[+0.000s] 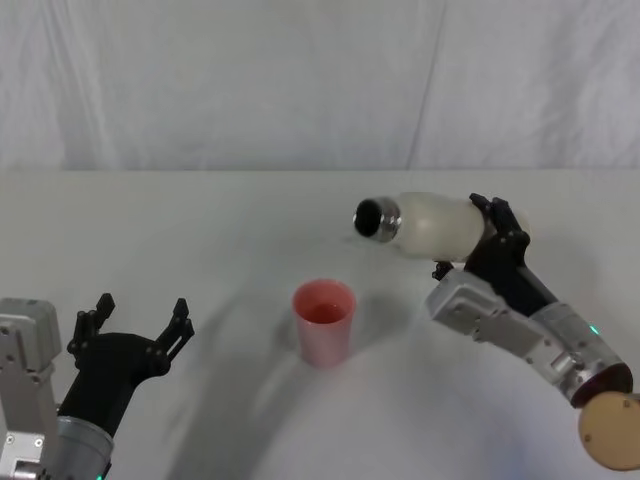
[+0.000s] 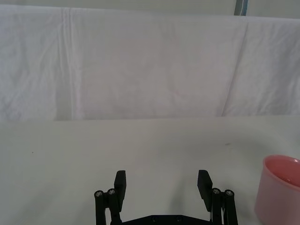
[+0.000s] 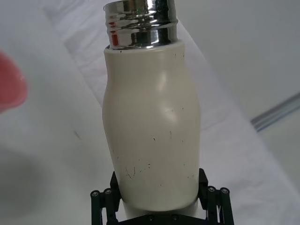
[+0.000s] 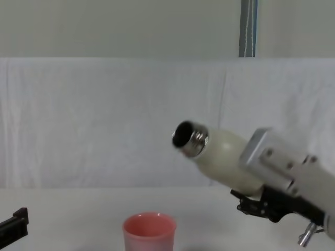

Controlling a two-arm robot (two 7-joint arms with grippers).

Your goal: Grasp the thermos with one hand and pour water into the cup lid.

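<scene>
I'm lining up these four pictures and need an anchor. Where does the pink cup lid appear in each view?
Head view: cup lid at centre, upright on the table.
Chest view: bottom edge, left of centre.
Left wrist view: cut off at the picture's edge.
Right wrist view: a pink blur at the edge.
Shared landmark in all but the left wrist view: the thermos, tilted, neck toward the cup lid.

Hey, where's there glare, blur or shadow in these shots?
Right wrist view: the steel neck of the thermos shows bright reflections, and the cup lid at the edge is a soft pink blur. Head view: the cup lid throws a faint shadow leftward on the table. Chest view: even lighting.
</scene>
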